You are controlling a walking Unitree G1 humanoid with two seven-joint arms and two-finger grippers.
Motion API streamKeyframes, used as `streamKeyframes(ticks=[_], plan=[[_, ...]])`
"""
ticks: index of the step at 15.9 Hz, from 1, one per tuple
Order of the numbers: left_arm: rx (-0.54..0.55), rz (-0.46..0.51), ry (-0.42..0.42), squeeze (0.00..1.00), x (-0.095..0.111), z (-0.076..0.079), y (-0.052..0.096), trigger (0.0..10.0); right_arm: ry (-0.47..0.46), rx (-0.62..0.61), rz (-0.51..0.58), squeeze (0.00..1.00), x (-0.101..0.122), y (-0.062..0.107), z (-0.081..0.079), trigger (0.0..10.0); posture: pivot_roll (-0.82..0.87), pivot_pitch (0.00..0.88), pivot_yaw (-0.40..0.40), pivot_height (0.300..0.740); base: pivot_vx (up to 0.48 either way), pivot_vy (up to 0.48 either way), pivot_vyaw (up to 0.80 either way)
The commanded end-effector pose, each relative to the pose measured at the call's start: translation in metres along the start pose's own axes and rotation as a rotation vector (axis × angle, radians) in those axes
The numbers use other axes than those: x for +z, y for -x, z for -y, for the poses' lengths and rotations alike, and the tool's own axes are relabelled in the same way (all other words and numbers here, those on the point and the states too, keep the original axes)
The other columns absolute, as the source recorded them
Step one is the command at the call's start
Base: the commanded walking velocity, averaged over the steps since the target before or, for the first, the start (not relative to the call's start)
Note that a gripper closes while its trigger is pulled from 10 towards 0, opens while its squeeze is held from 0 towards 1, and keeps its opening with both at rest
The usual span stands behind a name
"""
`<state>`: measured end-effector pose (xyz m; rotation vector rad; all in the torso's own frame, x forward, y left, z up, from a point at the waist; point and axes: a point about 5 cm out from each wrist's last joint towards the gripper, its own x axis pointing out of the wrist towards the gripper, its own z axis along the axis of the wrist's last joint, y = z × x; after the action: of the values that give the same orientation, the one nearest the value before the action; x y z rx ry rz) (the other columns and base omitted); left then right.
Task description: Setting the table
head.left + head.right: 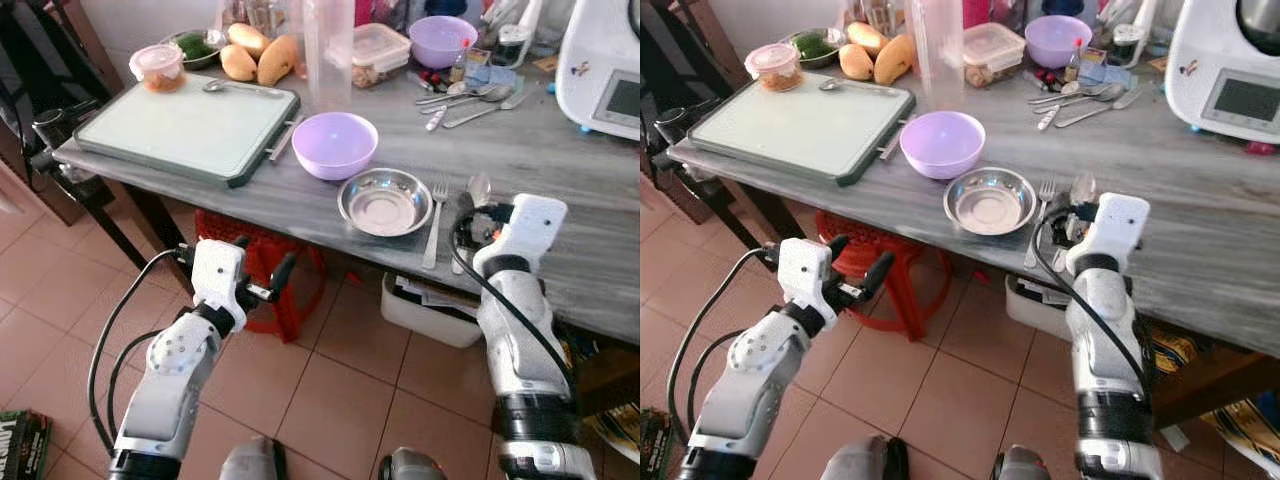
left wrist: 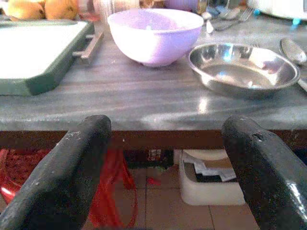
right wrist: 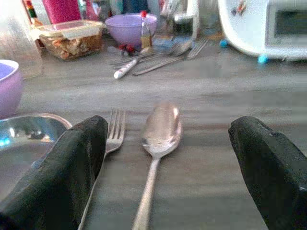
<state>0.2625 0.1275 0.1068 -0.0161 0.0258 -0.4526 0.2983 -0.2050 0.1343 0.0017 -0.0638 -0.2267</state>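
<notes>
At lower left of the head view, the left hand point(image 1: 262, 268) hangs below the bench point(image 1: 560, 160) edge over the tiled floor point(image 1: 330, 380), fingers spread wide and empty. Above it at centre sit a lilac bowl point(image 1: 335, 144) and, just right of it, a steel dish point(image 1: 385, 201). A fork point(image 1: 436, 222) and a spoon point(image 3: 158, 139) lie side by side beside the dish. At right, the right hand point(image 3: 168, 167) rests over the spoon handle, fingers wide apart, holding nothing.
</notes>
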Motion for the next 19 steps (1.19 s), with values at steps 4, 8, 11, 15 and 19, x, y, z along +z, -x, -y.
streamKeyframes(ticks=[4,8,11,15,19], plan=[[0.03,-0.003,-0.005,0.0,-0.003,-0.002,0.0,10.0,0.045,-0.104,-0.074,1.0,-0.009,0.012,0.016,10.0,-0.02,0.0,0.049,0.74,0.0,0.0,0.0],[0.012,-0.017,-0.003,0.0,-0.005,0.0,0.003,10.0,0.159,-0.191,-0.167,1.0,-0.017,0.006,0.037,10.0,-0.01,0.009,0.058,0.74,0.0,0.0,0.0],[0.006,-0.044,-0.014,0.0,-0.006,-0.002,0.01,10.0,0.182,-0.227,-0.246,1.0,-0.019,-0.009,0.046,10.0,0.0,0.039,0.072,0.74,0.0,0.0,0.0],[-0.005,-0.084,-0.031,0.0,-0.005,-0.005,0.028,10.0,0.185,-0.208,-0.283,1.0,-0.02,-0.02,0.038,10.0,0.05,0.106,0.1,0.74,0.0,0.0,0.0],[-0.017,-0.126,-0.043,0.0,-0.003,-0.007,0.04,10.0,0.168,-0.197,-0.324,1.0,-0.027,-0.027,0.037,10.0,0.08,0.146,0.12,0.74,0.0,0.0,0.0]])
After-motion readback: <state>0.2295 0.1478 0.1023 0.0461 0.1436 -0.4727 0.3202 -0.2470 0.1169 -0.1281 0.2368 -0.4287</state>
